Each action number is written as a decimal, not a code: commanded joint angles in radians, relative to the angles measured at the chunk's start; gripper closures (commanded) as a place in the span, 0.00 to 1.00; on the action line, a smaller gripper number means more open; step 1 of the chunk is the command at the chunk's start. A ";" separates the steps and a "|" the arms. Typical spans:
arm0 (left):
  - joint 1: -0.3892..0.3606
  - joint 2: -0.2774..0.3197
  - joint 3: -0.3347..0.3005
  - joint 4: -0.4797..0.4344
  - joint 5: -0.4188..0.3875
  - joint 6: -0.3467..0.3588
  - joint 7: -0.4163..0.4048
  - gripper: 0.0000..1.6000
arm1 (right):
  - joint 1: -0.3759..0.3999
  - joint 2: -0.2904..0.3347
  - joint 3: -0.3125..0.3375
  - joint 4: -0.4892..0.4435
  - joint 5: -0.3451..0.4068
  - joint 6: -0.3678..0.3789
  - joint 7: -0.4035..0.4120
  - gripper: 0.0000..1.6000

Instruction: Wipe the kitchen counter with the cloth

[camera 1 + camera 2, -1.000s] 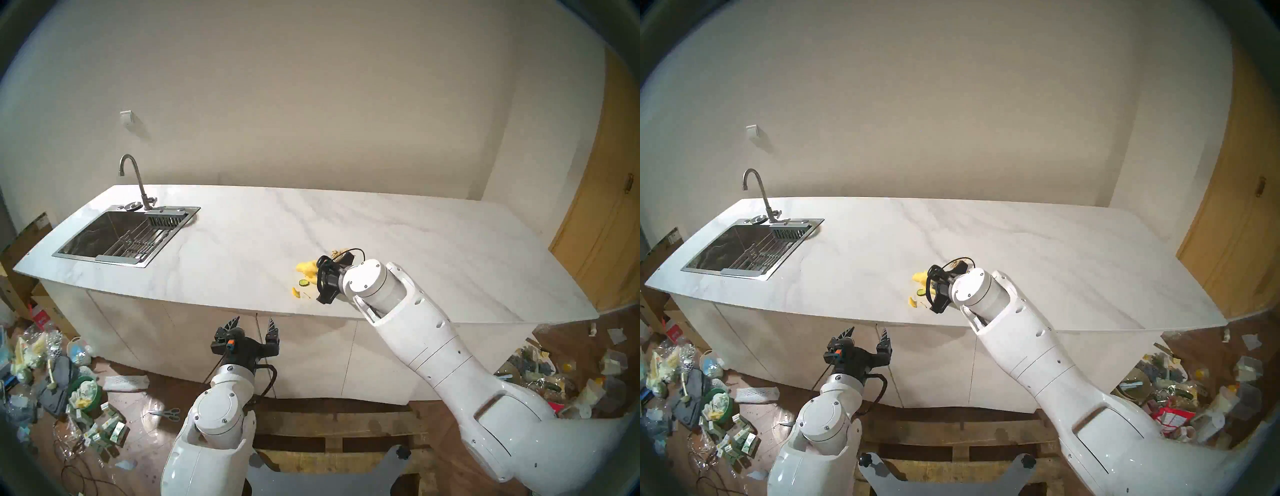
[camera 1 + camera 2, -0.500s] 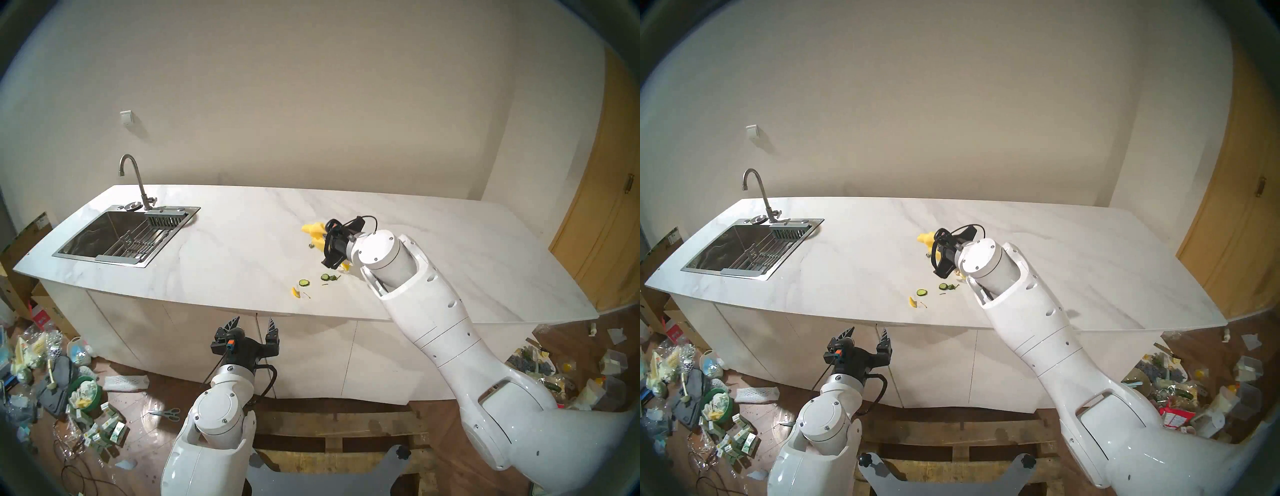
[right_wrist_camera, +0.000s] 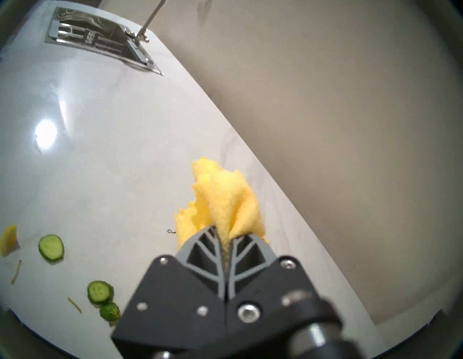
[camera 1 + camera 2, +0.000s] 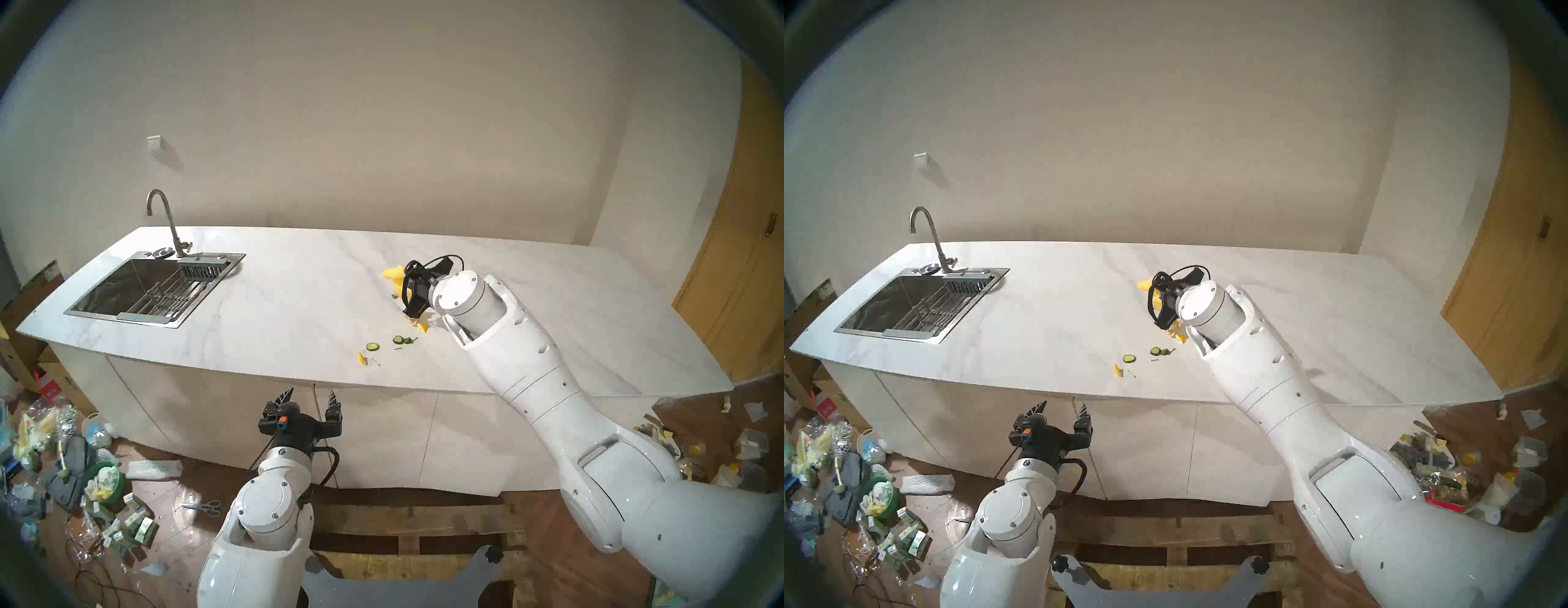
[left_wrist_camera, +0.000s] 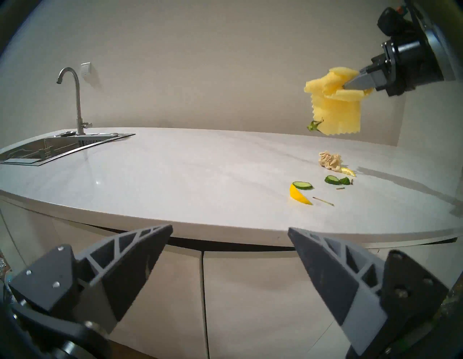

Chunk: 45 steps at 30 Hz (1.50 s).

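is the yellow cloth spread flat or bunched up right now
Bunched: the cloth hangs in folds from the shut right gripper, clear above the kitchen counter.

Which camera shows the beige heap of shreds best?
The left wrist view: the heap lies unobstructed on the counter beside a yellow wedge. In both head views the right arm mostly covers it; the right wrist view misses it.

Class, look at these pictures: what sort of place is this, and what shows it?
Probably a kitchen, perhaps a test setup: a marble-look counter with an inset steel sink and faucet, cucumber slices scattered on top.
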 commanded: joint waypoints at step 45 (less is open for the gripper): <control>-0.007 0.000 0.003 -0.023 -0.001 -0.006 -0.003 0.00 | 0.286 -0.189 -0.109 0.707 -0.017 -0.283 0.323 1.00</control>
